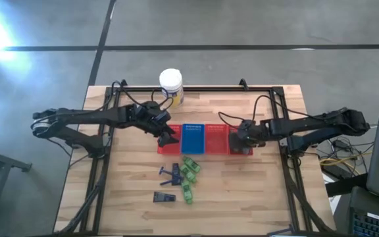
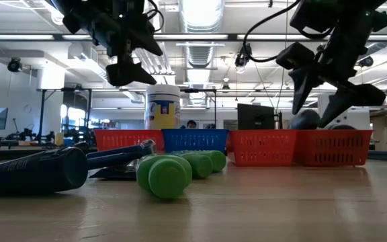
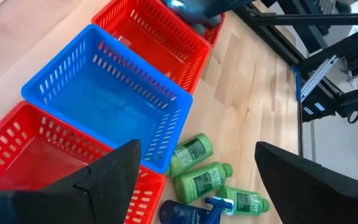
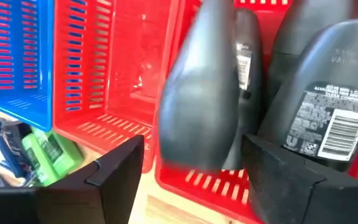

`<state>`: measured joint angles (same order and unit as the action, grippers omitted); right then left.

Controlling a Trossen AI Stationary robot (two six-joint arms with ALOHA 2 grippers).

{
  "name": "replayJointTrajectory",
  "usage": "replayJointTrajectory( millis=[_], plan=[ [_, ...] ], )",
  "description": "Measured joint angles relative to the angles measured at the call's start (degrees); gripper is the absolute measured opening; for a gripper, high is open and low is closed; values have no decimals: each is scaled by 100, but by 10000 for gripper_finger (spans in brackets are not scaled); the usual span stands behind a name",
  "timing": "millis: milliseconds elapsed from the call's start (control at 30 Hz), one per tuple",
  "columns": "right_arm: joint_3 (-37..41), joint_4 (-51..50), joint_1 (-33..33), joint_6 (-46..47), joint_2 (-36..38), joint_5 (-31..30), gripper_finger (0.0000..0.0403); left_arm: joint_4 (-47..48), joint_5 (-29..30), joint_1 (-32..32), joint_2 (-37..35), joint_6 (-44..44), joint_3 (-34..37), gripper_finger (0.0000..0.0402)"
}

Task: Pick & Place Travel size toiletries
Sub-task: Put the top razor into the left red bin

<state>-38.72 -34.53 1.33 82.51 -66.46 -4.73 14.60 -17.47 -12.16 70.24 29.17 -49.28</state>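
Observation:
My right gripper (image 1: 241, 141) hangs open over the rightmost red basket (image 4: 216, 182). Grey bottles (image 4: 328, 93) lie in that basket. One more grey bottle (image 4: 201, 93) shows blurred just beyond the fingers, with neither finger on it. My left gripper (image 1: 168, 136) is open and empty above the leftmost red basket (image 3: 36, 155). Green bottles (image 1: 189, 170) lie on their sides on the table in front of the baskets. Dark navy pieces (image 1: 170, 174) lie beside them, and another navy piece (image 1: 164, 196) lies nearer the table's near edge.
A red, a blue and two more red baskets stand in a row across the table's middle; the blue basket (image 1: 191, 138) holds nothing that shows. A large white jar (image 1: 171, 85) stands behind them near the far edge. Bare wood lies to the left, right and near side.

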Motion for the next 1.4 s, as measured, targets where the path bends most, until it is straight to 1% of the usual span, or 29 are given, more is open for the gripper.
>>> replayJointTrajectory(
  millis=[133, 233, 333, 433, 567, 667, 767, 867, 1000, 1167, 1300, 1400],
  plan=[
    [-29, -19, 25, -21, 8, 4, 280, 5, -5, 1, -2, -25, 0, 323],
    [-87, -95, 19, -26, 45, 28, 289, 89, -166, 2, -2, -116, -1, 322],
    [-231, -315, 5, -214, 92, 206, 298, 514, -356, 32, -2, -356, -2, 319],
    [-462, -586, -35, -531, 133, 425, 306, 1128, -370, 156, -2, -693, -2, 319],
    [-781, -735, -174, -1006, 141, 483, 317, 1902, -257, 486, -2, -1180, -2, 318],
    [-1001, -717, -305, -1329, 144, 482, 326, 2214, 167, 898, 0, -1498, 4, 318],
    [-1145, -716, -456, -1732, 144, 476, 333, 2105, 588, 1433, 0, -2059, 110, 316],
    [-1195, -716, -534, -1927, 144, 477, 339, 1717, 982, 1968, 43, -2634, 307, 312],
    [-1150, -701, -550, -1937, 144, 454, 339, 1057, 1513, 2441, 270, -2894, 609, 300],
    [-1040, -725, -571, -1875, 144, 463, 326, 357, 1601, 2643, 709, -2783, 743, 266],
    [-1029, -724, -610, -1835, 142, 472, 313, 125, 1536, 2712, 1112, -2717, 631, 238],
    [-1029, -722, -609, -1841, 142, 473, 304, 110, 1520, 2717, 1432, -2719, 549, 225]
  ],
)
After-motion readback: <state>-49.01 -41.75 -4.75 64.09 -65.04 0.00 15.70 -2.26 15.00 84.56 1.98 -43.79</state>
